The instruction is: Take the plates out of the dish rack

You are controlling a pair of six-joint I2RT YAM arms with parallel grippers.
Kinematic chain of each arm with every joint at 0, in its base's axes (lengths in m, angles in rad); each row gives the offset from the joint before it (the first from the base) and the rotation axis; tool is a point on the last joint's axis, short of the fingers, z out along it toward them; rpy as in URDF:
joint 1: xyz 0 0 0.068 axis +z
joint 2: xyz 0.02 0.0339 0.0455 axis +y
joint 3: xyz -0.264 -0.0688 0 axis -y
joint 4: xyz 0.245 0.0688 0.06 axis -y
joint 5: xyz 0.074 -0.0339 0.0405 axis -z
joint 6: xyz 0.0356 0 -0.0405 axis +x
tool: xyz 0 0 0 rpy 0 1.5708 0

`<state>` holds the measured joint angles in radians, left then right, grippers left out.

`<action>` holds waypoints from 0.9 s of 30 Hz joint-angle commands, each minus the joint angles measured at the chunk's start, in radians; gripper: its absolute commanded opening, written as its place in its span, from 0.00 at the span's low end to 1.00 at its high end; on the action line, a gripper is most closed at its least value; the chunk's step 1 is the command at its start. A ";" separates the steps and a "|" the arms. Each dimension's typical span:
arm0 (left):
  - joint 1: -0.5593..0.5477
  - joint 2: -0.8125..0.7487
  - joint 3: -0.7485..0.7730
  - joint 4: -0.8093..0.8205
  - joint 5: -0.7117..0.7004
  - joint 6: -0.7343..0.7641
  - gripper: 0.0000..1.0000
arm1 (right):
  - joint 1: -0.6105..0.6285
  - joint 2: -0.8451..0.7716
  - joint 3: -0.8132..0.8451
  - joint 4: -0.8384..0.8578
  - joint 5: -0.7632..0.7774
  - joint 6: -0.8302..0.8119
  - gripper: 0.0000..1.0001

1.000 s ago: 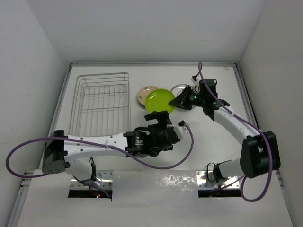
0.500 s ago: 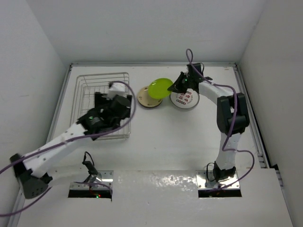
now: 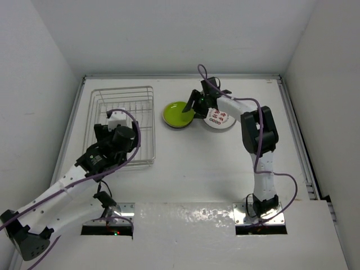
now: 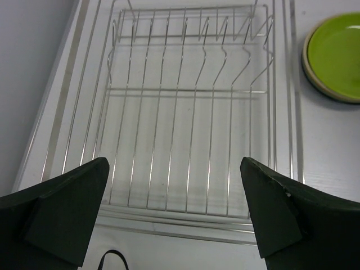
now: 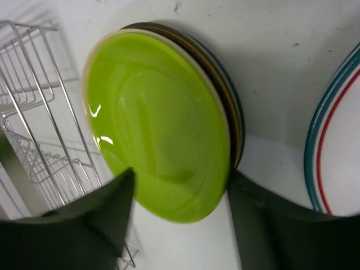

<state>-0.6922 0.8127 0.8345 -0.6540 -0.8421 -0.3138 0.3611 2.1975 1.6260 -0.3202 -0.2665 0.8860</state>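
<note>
- The left gripper [image 4: 173, 169] hangs released, its fingers spread wide with nothing between them.
- The dish rack [image 4: 185, 91] lies just ahead of and below that gripper. Every upright slot and the grid base show bare wire, with no plate in it.
- Judging from the empty rack, the unloading is nearly finished. The left gripper has nothing to take from there.
- Farther out, the right gripper [image 5: 180, 185] is spread apart and grasps nothing. Its two fingers straddle the near rim of the lime green plate [image 5: 160, 124].
- That plate lies flat on the stack of plates [image 5: 235, 121], directly ahead of the right gripper. Only brown and dark edges of the stack peek out past its far side.
- The step in hand looks like letting go of the green plate and backing away.
- To do it well, the fingers should stand clear of the rim on both sides. The gripper should then lift up and back along its own line, not sideways.
- A finger dragging the rim could slide the green plate off the stack onto the counter [image 3: 197, 163].
- The white plate [image 5: 337, 163] with the red rim line sits just beside the stack, on the side of the right gripper away from the rack. I cannot tell whether it touches the stack, so any swing that way calls for care.
</note>
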 commanded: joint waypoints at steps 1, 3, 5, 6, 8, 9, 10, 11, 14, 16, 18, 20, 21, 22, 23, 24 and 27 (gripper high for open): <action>0.010 -0.030 -0.017 0.034 -0.005 -0.007 1.00 | 0.033 -0.021 0.086 -0.068 0.106 -0.048 0.69; 0.010 -0.033 -0.024 0.039 0.008 0.004 1.00 | 0.056 -0.022 0.113 -0.114 0.144 -0.076 0.74; 0.008 -0.033 -0.029 0.039 0.014 0.005 1.00 | 0.068 -0.018 0.127 -0.132 0.158 -0.088 0.78; 0.010 -0.037 -0.031 0.039 0.018 0.005 1.00 | 0.071 -0.016 0.141 -0.152 0.161 -0.091 0.80; 0.010 -0.043 -0.034 0.043 0.014 0.004 1.00 | 0.075 -0.021 0.155 -0.192 0.199 -0.111 0.81; 0.010 -0.047 -0.034 0.044 0.014 0.002 1.00 | 0.076 -0.028 0.153 -0.201 0.217 -0.120 0.82; 0.010 -0.049 -0.035 0.044 0.011 -0.005 1.00 | 0.078 -0.039 0.140 -0.212 0.255 -0.134 0.84; 0.011 -0.049 -0.034 0.044 0.005 -0.010 1.00 | 0.078 -0.054 0.130 -0.212 0.265 -0.142 0.84; 0.039 -0.046 -0.032 0.048 0.023 -0.018 1.00 | 0.078 -0.116 0.107 -0.229 0.334 -0.180 0.98; 0.090 -0.043 -0.034 0.071 0.070 -0.010 1.00 | 0.078 -0.127 0.130 -0.266 0.351 -0.206 0.99; 0.134 -0.044 -0.038 0.089 0.104 0.004 1.00 | 0.078 -0.131 0.163 -0.318 0.363 -0.249 0.99; 0.198 -0.056 -0.043 0.114 0.152 0.008 1.00 | 0.085 -0.183 0.137 -0.344 0.418 -0.301 0.99; 0.221 -0.060 -0.044 0.122 0.165 0.009 1.00 | 0.090 -0.217 0.109 -0.341 0.443 -0.329 0.99; 0.271 -0.064 -0.048 0.137 0.205 0.007 1.00 | 0.108 -0.305 0.077 -0.333 0.470 -0.388 0.99; 0.299 -0.069 -0.049 0.146 0.231 0.005 1.00 | 0.114 -0.356 -0.007 -0.318 0.496 -0.413 0.99; 0.331 -0.070 -0.052 0.157 0.259 0.007 1.00 | 0.121 -0.411 -0.055 -0.313 0.559 -0.435 0.99; 0.457 -0.066 -0.063 0.198 0.385 0.025 1.00 | 0.136 -0.658 -0.266 -0.278 0.633 -0.502 0.99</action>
<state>-0.3138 0.7570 0.7784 -0.5430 -0.5945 -0.3069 0.4759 1.7424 1.4681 -0.6064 0.2310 0.4961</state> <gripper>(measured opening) 0.999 0.986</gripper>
